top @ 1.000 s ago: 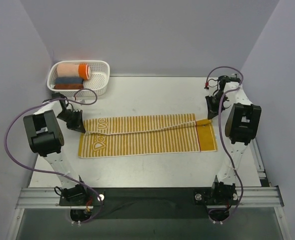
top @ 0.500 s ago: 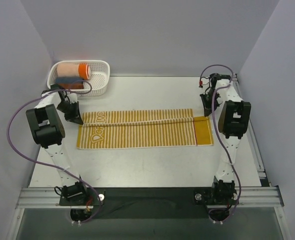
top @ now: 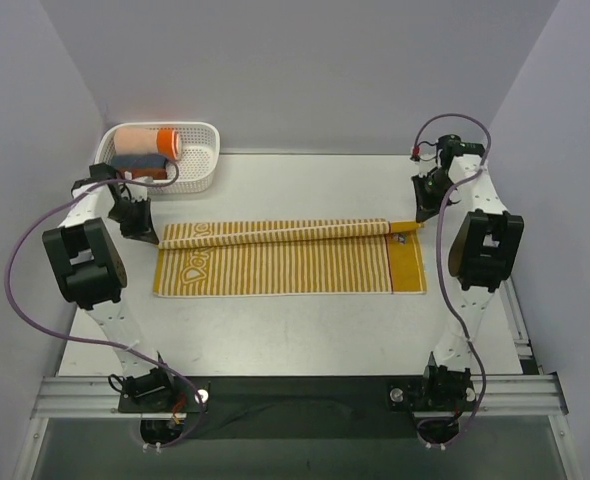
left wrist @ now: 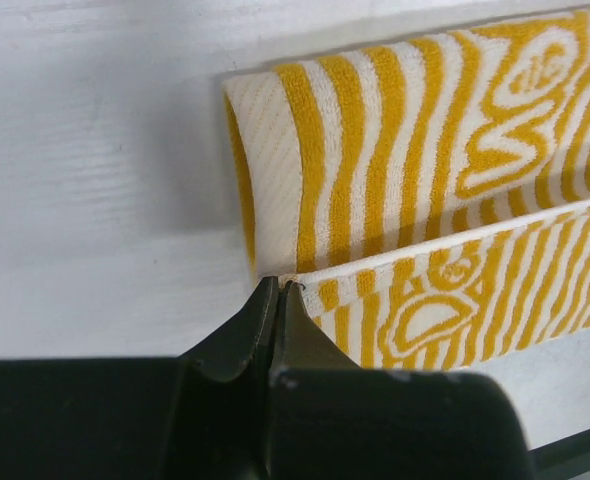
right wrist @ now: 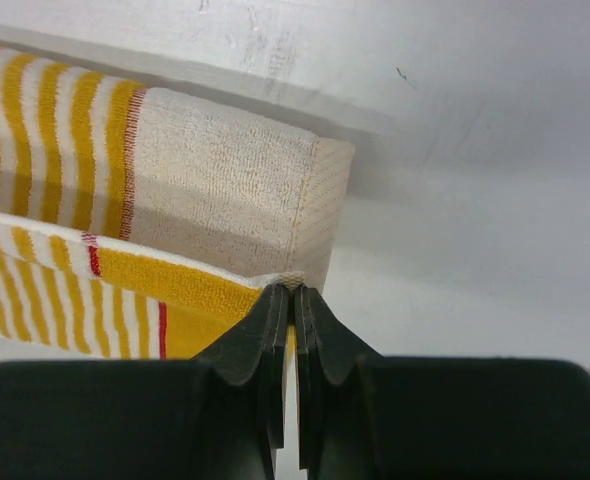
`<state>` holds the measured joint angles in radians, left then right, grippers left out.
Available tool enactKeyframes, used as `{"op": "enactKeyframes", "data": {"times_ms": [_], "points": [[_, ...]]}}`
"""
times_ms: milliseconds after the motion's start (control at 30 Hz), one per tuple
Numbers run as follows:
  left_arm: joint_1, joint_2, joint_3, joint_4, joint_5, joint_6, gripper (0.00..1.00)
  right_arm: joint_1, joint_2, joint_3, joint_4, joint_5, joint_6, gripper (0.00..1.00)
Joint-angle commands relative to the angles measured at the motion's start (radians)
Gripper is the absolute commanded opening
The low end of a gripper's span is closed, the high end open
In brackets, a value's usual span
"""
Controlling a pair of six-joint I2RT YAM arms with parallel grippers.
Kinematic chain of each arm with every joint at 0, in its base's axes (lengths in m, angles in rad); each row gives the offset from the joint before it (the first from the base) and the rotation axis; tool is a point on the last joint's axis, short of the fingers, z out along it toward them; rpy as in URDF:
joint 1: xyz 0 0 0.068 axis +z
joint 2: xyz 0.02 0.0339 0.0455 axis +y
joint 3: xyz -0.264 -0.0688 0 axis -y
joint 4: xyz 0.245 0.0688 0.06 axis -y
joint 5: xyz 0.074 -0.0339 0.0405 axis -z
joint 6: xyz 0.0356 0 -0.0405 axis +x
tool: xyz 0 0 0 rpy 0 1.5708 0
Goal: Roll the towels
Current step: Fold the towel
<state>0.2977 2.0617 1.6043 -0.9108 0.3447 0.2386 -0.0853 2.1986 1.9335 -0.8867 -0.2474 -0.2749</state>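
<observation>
The striped yellow-and-white towel (top: pixel 285 262) lies lengthwise across the table, its far long edge lifted and folded over towards the near side. My left gripper (top: pixel 143 232) is shut on the towel's far left corner (left wrist: pixel 305 290), by the white lettering. My right gripper (top: pixel 421 214) is shut on the far right corner (right wrist: pixel 293 282), at the mustard end band. Both corners are held a little above the table. In the wrist views the towel (left wrist: pixel 415 180) curls under itself, showing its pale back (right wrist: pixel 215 185).
A white basket (top: pixel 200 165) stands at the back left with a peach-and-orange roll (top: pixel 147 140) and grey-blue and reddish-brown rolls (top: pixel 140 165) in it. Grey walls close in the table on three sides.
Both grippers have carried the towel's edge away from the near side towards the back, but the towel is still folded along its far edge and lies no wider.
</observation>
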Motion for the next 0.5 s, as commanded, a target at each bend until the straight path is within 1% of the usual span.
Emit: {"op": "enactKeyframes", "data": {"times_ms": [0, 300, 367, 467], "points": [[0.023, -0.13, -0.027, 0.007, 0.017, 0.067, 0.0, -0.028, -0.123, -0.04, -0.051, -0.016, -0.05, 0.0], [0.05, -0.195, -0.125, -0.033, 0.037, 0.192, 0.0, -0.048, -0.169, -0.201, -0.057, -0.027, -0.129, 0.0], [0.05, -0.198, -0.148, -0.034, 0.028, 0.223, 0.0, -0.051, -0.178, -0.255, -0.054, -0.03, -0.144, 0.0], [0.052, -0.175, -0.188, -0.02, -0.027, 0.232, 0.0, -0.045, -0.157, -0.3, -0.052, -0.004, -0.149, 0.0]]}}
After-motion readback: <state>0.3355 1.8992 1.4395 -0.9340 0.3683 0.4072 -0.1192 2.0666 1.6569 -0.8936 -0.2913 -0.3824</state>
